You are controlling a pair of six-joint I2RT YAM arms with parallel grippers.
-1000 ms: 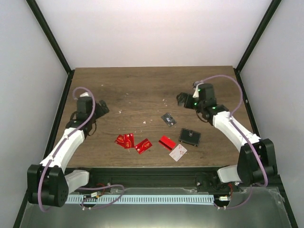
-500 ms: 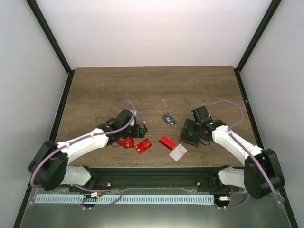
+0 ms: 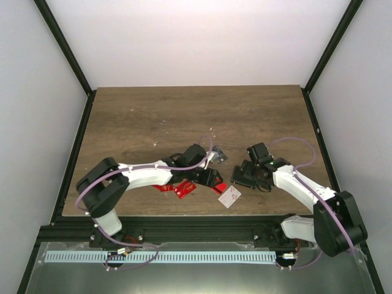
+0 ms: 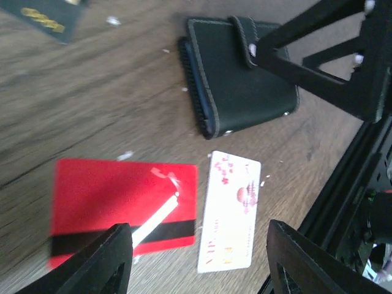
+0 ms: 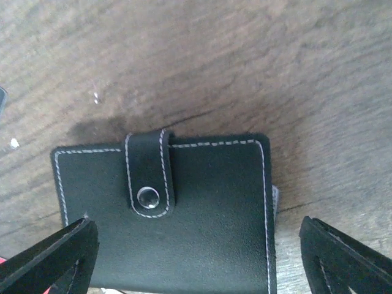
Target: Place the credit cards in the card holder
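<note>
Near the worktop's (image 3: 153, 116) front edge, right of its middle, the card holder (image 5: 184, 214) lay flat and closed. Over it hung the right gripper (image 5: 199, 260), jaws spread to either side, gripping nothing. Just left, the left gripper (image 4: 202, 251) hovered empty, jaws apart, above a red card (image 4: 122, 205) and a white card (image 4: 231, 211) lying side by side. More red cards (image 3: 184, 190) lay further left.

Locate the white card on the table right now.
In the top view the white card lies near the front edge of the table, right of centre, just in front of the black card holder, with a red card at its left.
</note>
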